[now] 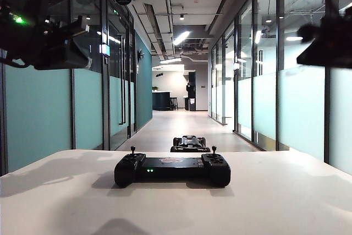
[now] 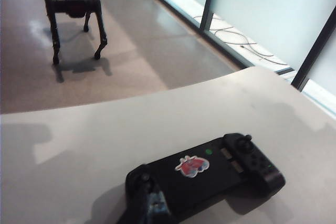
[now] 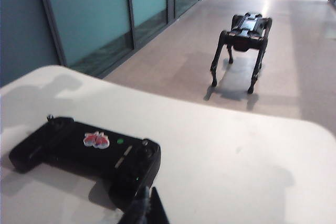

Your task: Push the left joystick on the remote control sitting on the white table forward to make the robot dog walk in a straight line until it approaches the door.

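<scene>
Your left joystick (image 1: 132, 149) stands upright on the left end of the remote control (image 1: 172, 169), a thin stem with a small knob, with nothing touching it; the matching right stick (image 1: 214, 150) rises from the other end. The remote control lies flat near the far edge of the white bench (image 1: 275, 202), its two green lights facing you and a red and white sticker (image 2: 192, 165) on its middle bar. Beyond the bench edge, on the corridor floor (image 1: 181, 122), the robot dog (image 1: 190, 143) stands on its four legs, just behind the controller in the exterior view and facing down the hall; glass walls (image 1: 38, 114) line both sides.

Your left claw (image 2: 154, 207) shows only as a dark tip at the edge of its wrist view, over the controller's nearer end; you cannot tell from that whether it is spread or pressed together. Your right claw (image 3: 144, 208) hangs high above the bench, to the right of the controller, its fingertips pressed together and holding nothing. In the exterior view both arms sit high at the upper corners, well above the bench.
</scene>
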Tool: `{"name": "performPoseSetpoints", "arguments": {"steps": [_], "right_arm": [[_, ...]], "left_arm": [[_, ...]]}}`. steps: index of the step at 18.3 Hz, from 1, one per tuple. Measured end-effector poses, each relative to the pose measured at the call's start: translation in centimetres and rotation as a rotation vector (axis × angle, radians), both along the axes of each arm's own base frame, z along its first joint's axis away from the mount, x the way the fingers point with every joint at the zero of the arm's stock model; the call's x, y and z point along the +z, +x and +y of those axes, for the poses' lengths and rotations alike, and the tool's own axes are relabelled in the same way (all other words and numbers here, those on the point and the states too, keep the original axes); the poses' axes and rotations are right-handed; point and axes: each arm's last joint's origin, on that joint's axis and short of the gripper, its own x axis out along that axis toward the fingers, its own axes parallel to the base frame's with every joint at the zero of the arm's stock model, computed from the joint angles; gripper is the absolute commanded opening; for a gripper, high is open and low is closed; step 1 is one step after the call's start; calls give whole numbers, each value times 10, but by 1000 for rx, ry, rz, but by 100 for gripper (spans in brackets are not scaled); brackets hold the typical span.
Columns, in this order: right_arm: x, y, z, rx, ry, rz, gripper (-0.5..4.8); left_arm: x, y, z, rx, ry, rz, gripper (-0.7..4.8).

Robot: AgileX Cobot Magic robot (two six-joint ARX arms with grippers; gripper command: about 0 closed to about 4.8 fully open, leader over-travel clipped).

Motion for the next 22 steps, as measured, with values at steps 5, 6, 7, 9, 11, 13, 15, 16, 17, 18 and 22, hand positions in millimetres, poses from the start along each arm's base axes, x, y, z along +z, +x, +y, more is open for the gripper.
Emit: {"name": "performPoseSetpoints", "arguments": {"steps": [5, 6, 7, 9, 11, 13, 15, 16, 17, 18, 22], "right_arm": [[-17, 17, 20, 76, -19, 60, -6], [-20, 20, 24, 86, -21, 65, -6], [-23, 25, 29, 97, -22, 68, -6], [-31, 31, 36, 115, -25, 76, -6], [-38, 38, 44, 126, -9, 82, -6], [-45, 48, 51, 125, 4, 108, -6], [-52, 54, 55, 123, 4, 129, -6], [-55, 56, 56, 120, 3, 138, -6], [-58, 60, 58, 110, 0, 145, -6], [-61, 62, 59, 103, -4, 154, -6], [-68, 62, 63, 56, -11, 172, -6]], "left_arm": [[-2, 1, 0, -3, 5, 22, -6], [-2, 1, 0, -3, 6, 24, -6], [-2, 2, -1, -3, 6, 26, -5], [-7, 5, -1, -3, 12, 45, -6], [-16, 8, -2, -3, 20, 80, -5], [-25, 11, -3, -7, 30, 117, -6], [-30, 13, -4, -7, 35, 136, -6], [-34, 14, -4, -10, 38, 150, -6], [-38, 18, -5, -11, 42, 165, -6], [-38, 22, -6, -25, 38, 170, -6], [-34, 41, -13, -69, 23, 161, -6]]}}
